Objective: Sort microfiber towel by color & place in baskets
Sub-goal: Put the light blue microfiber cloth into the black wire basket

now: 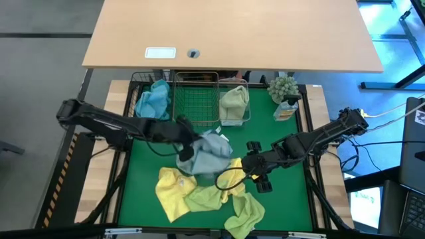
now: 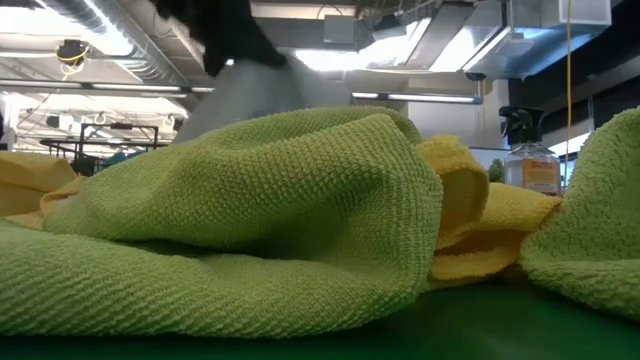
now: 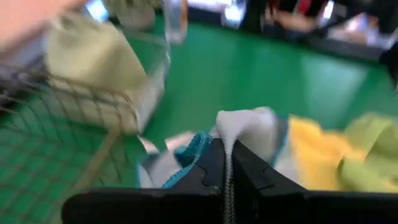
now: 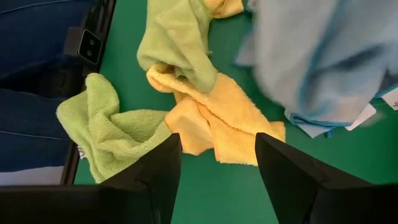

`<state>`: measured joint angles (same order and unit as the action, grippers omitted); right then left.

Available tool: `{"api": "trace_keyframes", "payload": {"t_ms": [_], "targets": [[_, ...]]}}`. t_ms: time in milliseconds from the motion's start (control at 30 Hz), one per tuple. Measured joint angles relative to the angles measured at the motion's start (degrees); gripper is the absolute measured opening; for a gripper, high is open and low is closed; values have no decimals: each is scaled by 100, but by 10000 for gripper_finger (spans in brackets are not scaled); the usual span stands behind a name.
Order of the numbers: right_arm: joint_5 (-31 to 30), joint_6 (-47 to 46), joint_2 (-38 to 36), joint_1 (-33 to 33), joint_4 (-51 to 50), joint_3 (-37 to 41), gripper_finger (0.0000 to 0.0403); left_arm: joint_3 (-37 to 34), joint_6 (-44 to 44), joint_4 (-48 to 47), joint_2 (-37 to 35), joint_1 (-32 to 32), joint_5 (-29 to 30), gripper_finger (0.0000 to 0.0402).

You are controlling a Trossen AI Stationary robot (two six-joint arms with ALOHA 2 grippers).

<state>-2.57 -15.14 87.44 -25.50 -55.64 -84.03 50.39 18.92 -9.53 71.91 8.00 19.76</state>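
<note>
I see the left gripper (image 1: 188,151) mid-frame in the high view, fingers clamped on a blue-grey towel (image 1: 211,154) lifted over the green mat (image 1: 285,192); its body is in plain view above the cloth. Right gripper (image 1: 255,166) sits just right of it, fingers apart, holding nothing. Yellow towel (image 1: 174,189) & green towel (image 1: 244,212) lie bottom centre. Baskets up top: black basket (image 1: 136,85) w/ a blue cloth, bronze basket (image 1: 196,99), clear basket (image 1: 247,106) w/ a pale-green cloth. Low view mostly blocked by green cloth.
</note>
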Motion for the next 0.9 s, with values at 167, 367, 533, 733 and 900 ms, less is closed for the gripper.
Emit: {"api": "trace_keyframes", "payload": {"t_ms": [167, 367, 533, 733, 900], "targets": [[-2, 0, 0, 0, 0, 0, 205, 109, -109, 33, -670, -124, 272, 2], [-2, 0, 0, 0, -2, 0, 205, 257, -479, 334, -1276, -220, 615, 1], [-2, 1, 0, 0, -2, 0, 205, 531, -927, 377, -1668, -289, 1023, 1], [-2, 2, 0, 0, -2, 0, 205, 988, -1645, 380, -2058, -391, 1686, 1], [-2, 4, 0, 0, -4, 0, 205, 1353, -2326, 373, -2350, -504, 2373, 0]]}}
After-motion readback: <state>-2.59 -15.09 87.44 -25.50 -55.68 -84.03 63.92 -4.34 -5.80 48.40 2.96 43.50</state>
